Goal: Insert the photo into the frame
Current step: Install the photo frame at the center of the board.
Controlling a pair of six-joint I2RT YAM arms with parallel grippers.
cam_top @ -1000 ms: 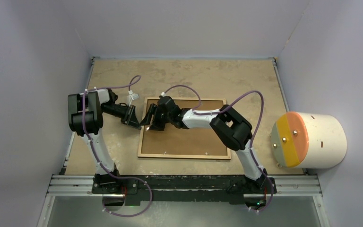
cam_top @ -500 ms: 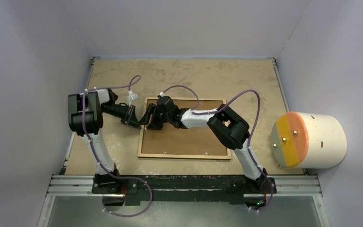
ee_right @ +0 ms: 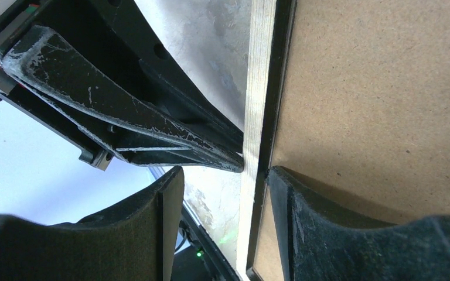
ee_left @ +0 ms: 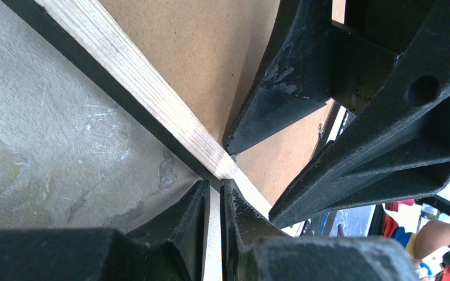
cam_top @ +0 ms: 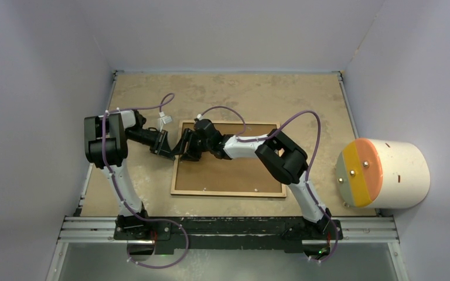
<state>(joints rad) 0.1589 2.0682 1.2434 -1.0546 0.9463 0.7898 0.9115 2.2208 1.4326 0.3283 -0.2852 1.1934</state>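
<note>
Where left end effector point(ee_left: 215, 194) touches frame point(ee_left: 143, 79), rim narrow, grained pale wood.

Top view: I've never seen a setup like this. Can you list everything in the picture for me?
table: one, mottled tan, fills the walled booth
frame: one, light wood rim, lying back up mid-table
backing board: one, plain brown, inside the frame
drum: one, white with an orange, yellow and grey end face, on its side at the table's right edge
photo: none in sight
rail: one, black and silver, along the near edge
cables: two, purple, one looping over each arm
arms: two, black and white, based on the rail
left gripper: one, black, shut, against the outside of the frame's left rim
right gripper: one, black, open, straddling the same rim
</note>
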